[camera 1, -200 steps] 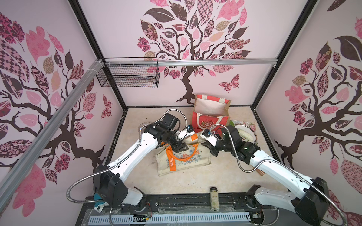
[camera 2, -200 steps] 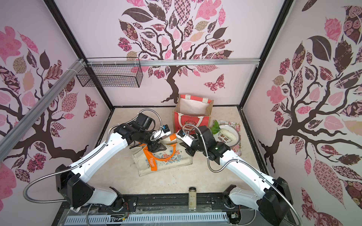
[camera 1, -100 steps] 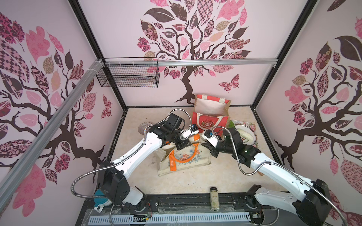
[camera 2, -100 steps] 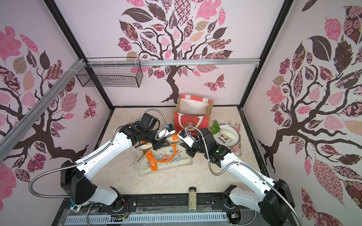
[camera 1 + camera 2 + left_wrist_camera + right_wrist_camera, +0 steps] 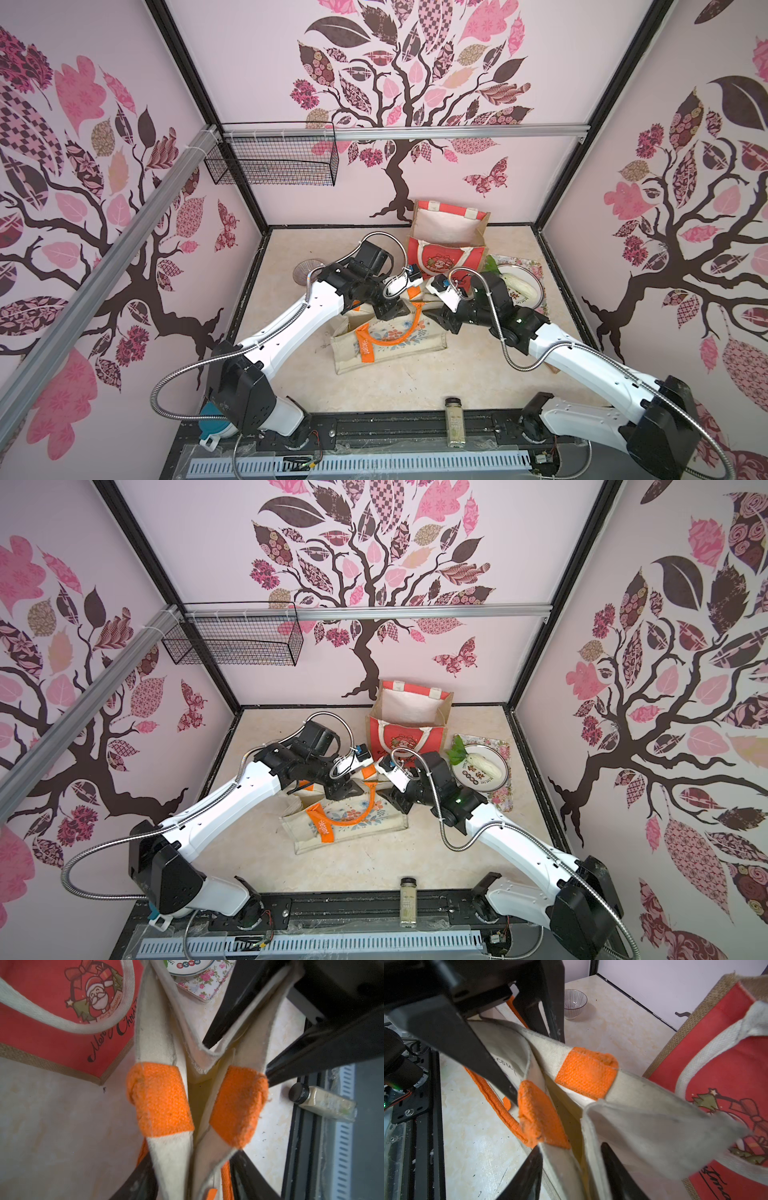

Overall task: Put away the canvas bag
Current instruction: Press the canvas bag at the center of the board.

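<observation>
The canvas bag [image 5: 390,340] [image 5: 349,825], cream with orange handles and a flower print, lies on the floor with its mouth end lifted between my two arms. My left gripper [image 5: 192,1157] [image 5: 388,311] is open, and both mouth walls with their orange handle patches [image 5: 162,1099] pass between its jaws. My right gripper [image 5: 571,1147] [image 5: 440,320] faces it from the other side, also open, straddling a folded part of the rim [image 5: 591,1126]. The two sets of fingertips stand close together over the bag mouth.
A red Christmas bag [image 5: 446,253] [image 5: 409,729] stands open at the back wall. A plate [image 5: 536,291] holding a radish sits on a flowered mat to the right. There is a glass bowl [image 5: 574,1004] at back left, a spice bottle [image 5: 456,422] by the front rail and a wire basket [image 5: 274,160] on the wall.
My right gripper has gone from shut to open. The left gripper has shifted right and back along the bag mouth, narrowing and widening again. The bag mouth sits about as high as before.
</observation>
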Available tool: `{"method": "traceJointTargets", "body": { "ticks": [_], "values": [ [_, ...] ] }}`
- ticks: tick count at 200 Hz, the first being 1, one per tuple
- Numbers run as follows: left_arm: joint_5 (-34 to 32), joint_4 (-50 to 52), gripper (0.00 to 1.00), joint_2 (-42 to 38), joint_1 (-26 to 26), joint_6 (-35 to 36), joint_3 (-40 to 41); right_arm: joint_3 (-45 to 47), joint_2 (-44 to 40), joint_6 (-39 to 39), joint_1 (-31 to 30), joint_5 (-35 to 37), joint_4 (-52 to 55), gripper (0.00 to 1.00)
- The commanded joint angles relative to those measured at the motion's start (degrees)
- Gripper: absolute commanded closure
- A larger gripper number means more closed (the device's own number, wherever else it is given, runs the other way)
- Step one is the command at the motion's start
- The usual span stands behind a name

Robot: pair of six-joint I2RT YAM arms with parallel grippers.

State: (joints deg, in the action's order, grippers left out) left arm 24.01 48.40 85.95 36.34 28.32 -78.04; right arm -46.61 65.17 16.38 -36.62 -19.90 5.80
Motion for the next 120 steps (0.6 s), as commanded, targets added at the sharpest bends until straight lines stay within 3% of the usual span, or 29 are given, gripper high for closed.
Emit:
{"method": "traceJointTargets", "body": {
  "ticks": [1, 17, 41, 70, 83, 95, 108, 120],
  "values": [
    [0.77, -1.61, 0.45, 1.89, 1.72, 0.34, -2.31, 1.47, -1.81, -0.91, -0.19, -1.84, -4.51, 0.54],
    [0.76, -2.90, 0.49, 2.88, 2.45, -0.11, -3.06, 3.23, -2.72, -0.91, -0.18, -2.33, -7.95, 0.61],
    [2.41, -3.23, 0.68, 3.92, 2.51, -0.18, -4.46, 3.28, -1.86, -0.31, -0.12, -3.16, -8.15, 0.76],
    [1.41, -2.87, 0.75, 2.92, 2.46, 0.39, -4.75, 4.21, -1.66, -0.34, 0.09, -2.88, -8.72, 0.81],
    [-0.08, -1.55, 0.87, 2.40, 2.49, 1.01, -4.92, 4.55, -1.97, -0.71, 0.49, -2.94, -9.27, 0.81],
    [-1.33, -0.13, 0.94, 2.11, 2.46, 1.44, -5.11, 4.53, -2.28, -0.91, 0.89, -2.47, -9.33, 0.74],
    [-2.31, 1.51, 0.98, 1.84, 2.43, 2.33, -5.24, 4.19, -3.03, -1.21, 0.98, -0.19, -9.25, 0.48],
    [-2.70, 2.17, 1.00, 1.29, 2.14, 2.67, -4.95, 3.44, -4.15, -1.26, 1.06, 1.60, -8.25, 0.36]
  ]
}}
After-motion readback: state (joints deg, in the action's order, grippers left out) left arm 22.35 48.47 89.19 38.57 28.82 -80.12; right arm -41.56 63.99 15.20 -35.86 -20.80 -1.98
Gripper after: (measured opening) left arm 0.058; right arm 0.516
